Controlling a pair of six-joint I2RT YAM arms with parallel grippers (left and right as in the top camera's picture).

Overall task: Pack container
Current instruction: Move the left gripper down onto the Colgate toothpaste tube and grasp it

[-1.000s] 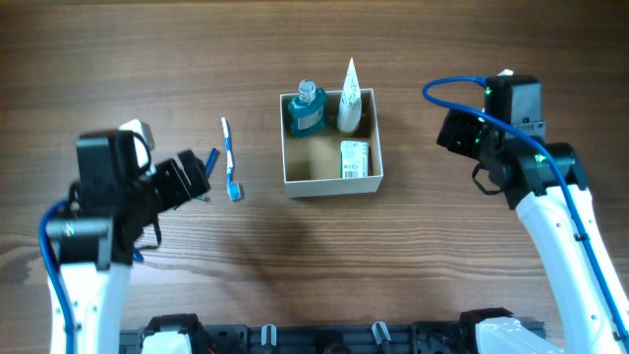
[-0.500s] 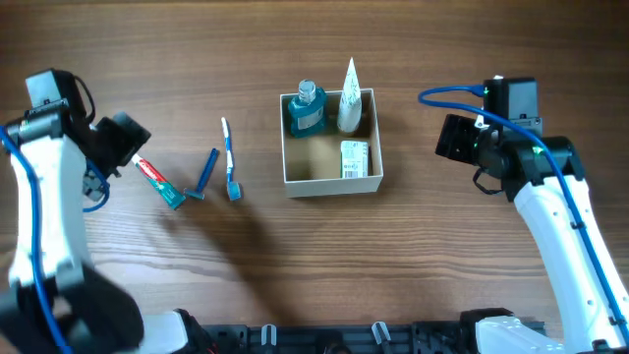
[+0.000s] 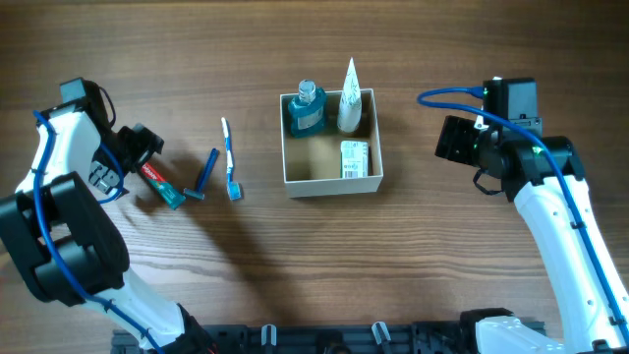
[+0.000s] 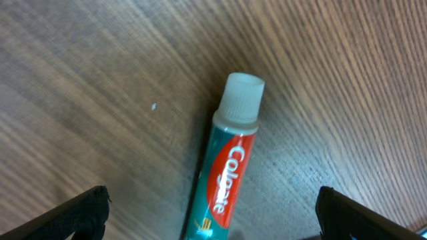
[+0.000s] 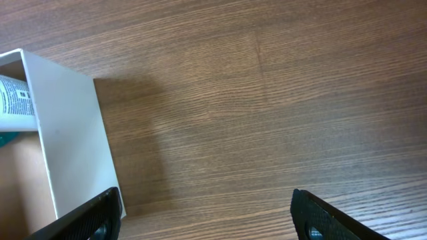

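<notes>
Risk first: left gripper (image 4: 212, 210) hangs over the toothpaste tube (image 4: 228, 167), well left of the container, jaws wide apart with the tube between them and nothing gripped. The tube lies at an angle to the jaws, so closing could spin it instead of holding it. The cap end is round and narrow, and a pinch there likely slips. The tube's tail sits just beside the blue razor (image 3: 204, 175), on the side away from the container. Can't tell if they touch, but dragging the tube could take the razor along. Toothbrush (image 3: 229, 157) lies just left of the container, in the carry path if the lift is low.

Container (image 3: 332, 185): square, open top, thin white walls, tan inside, flat on the table (image 3: 442, 49). Blue bottle (image 3: 306, 110) and white tube (image 3: 350, 98) fill its back. White-green packet (image 3: 354, 157) sits front right. Free floor is front left only, so a long item may catch the rim. Right gripper (image 5: 205, 217) waits right of the container, fingers apart, empty.
</notes>
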